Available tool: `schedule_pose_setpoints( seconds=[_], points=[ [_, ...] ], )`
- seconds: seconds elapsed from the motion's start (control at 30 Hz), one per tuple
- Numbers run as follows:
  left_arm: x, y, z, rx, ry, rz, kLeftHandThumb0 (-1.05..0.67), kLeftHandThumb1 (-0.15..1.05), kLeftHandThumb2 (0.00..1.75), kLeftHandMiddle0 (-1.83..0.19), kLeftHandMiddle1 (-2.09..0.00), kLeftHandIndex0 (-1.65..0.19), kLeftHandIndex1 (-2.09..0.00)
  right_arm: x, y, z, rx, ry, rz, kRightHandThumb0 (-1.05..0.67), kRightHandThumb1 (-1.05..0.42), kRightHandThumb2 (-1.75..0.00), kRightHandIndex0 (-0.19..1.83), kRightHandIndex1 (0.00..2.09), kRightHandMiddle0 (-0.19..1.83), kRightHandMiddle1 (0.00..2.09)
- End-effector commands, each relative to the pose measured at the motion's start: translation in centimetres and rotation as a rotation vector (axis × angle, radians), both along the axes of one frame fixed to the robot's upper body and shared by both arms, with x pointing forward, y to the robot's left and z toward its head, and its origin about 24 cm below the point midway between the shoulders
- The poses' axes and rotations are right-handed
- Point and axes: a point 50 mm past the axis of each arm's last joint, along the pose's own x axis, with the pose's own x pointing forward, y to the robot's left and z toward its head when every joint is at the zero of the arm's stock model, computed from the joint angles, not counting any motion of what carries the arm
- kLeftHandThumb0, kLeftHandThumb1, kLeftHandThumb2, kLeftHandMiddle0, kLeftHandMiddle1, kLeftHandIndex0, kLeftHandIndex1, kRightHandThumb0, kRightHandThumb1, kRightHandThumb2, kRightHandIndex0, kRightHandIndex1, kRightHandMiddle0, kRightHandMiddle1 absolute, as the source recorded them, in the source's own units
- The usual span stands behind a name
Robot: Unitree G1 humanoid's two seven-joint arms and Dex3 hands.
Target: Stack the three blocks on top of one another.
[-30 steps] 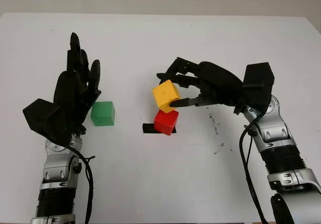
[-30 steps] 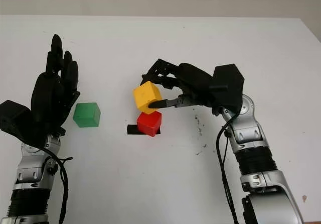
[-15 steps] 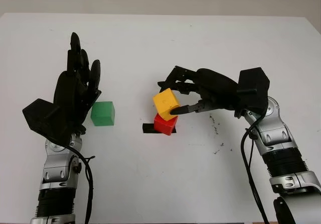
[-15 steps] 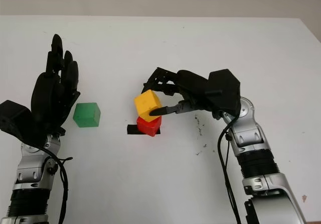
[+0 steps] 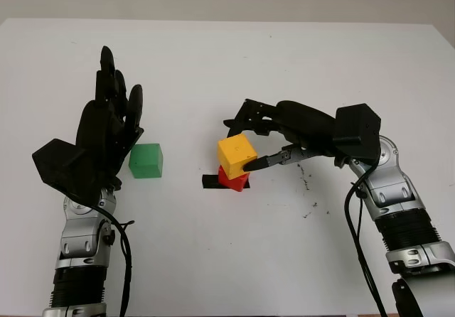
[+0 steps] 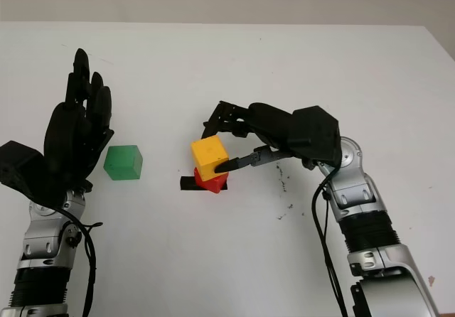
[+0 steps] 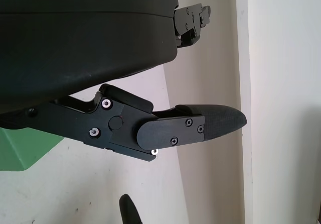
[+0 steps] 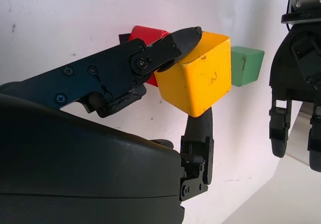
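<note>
Yellow block (image 5: 237, 152) on red block (image 5: 231, 180) | right robot hand (image 5: 264, 141) gripping yellow | left robot hand (image 5: 106, 136) open

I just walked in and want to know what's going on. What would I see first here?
First you'd see the right hand near the table's middle, pinching the yellow block on top of the red block. The left hand is raised and open beside the green block, which sits alone on the white table.
</note>
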Motion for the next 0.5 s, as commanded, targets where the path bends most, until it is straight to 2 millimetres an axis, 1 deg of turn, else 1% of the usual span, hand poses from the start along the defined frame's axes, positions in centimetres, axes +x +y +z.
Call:
schedule_pose_setpoints(
  seconds=[0.0, 0.17, 0.23, 0.27, 0.3, 0.33, 0.37, 0.4, 0.47],
  points=[
    [-0.27, 0.24, 0.14, 0.005, -0.008, 0.004, -0.71, 1.05, 0.50, 0.19, 0.00, 0.19, 0.00, -0.13, -0.08, 0.25, -0.017, -0.016, 0.003, -0.44, -0.93, -0.05, 0.29, 0.05, 0.38, 1.58],
    [-0.28, 0.31, 0.13, 0.006, -0.010, 0.001, -0.71, 1.05, 0.51, 0.19, 0.00, 0.19, 0.00, -0.19, -0.03, 0.22, -0.016, -0.018, 0.005, -0.43, -0.93, -0.05, 0.28, 0.04, 0.38, 1.56],
    [-0.26, 0.33, 0.12, 0.004, -0.006, 0.000, -0.71, 1.05, 0.50, 0.19, 0.00, 0.19, 0.00, -0.22, 0.02, 0.27, -0.016, -0.025, 0.005, -0.44, -0.92, -0.05, 0.28, 0.04, 0.38, 1.53],
    [-0.27, 0.34, 0.12, 0.008, -0.006, -0.003, -0.71, 1.05, 0.51, 0.19, 0.00, 0.19, 0.00, -0.24, 0.04, 0.38, -0.026, -0.026, 0.006, -0.46, -0.91, -0.05, 0.26, 0.04, 0.34, 1.45],
    [-0.28, 0.34, 0.11, 0.010, -0.007, -0.005, -0.71, 1.05, 0.51, 0.19, 0.00, 0.19, 0.00, -0.25, 0.05, 0.45, -0.034, -0.026, 0.007, -0.49, -0.89, -0.05, 0.24, 0.03, 0.30, 1.31],
    [-0.32, 0.34, 0.13, 0.015, -0.009, -0.004, -0.70, 1.05, 0.51, 0.19, 0.00, 0.19, 0.00, -0.28, 0.05, 0.51, -0.039, -0.022, 0.009, -0.50, -0.88, -0.05, 0.23, 0.03, 0.29, 1.23],
    [-0.34, 0.34, 0.14, 0.019, -0.011, 0.000, -0.70, 1.05, 0.52, 0.19, 0.00, 0.19, 0.00, -0.33, 0.03, 0.54, -0.042, -0.023, 0.013, -0.51, -0.86, -0.05, 0.18, 0.02, 0.24, 1.07],
    [-0.35, 0.35, 0.14, 0.021, -0.011, 0.003, -0.71, 1.05, 0.52, 0.19, 0.00, 0.19, 0.00, -0.37, 0.01, 0.55, -0.042, -0.024, 0.015, -0.52, -0.84, -0.05, 0.15, 0.02, 0.24, 0.90],
    [-0.36, 0.35, 0.13, 0.022, -0.013, 0.004, -0.72, 1.05, 0.51, 0.19, 0.00, 0.19, 0.00, -0.46, 0.01, 0.61, -0.049, -0.031, 0.019, -0.53, -0.82, -0.05, 0.11, 0.02, 0.24, 0.69]
  ],
)
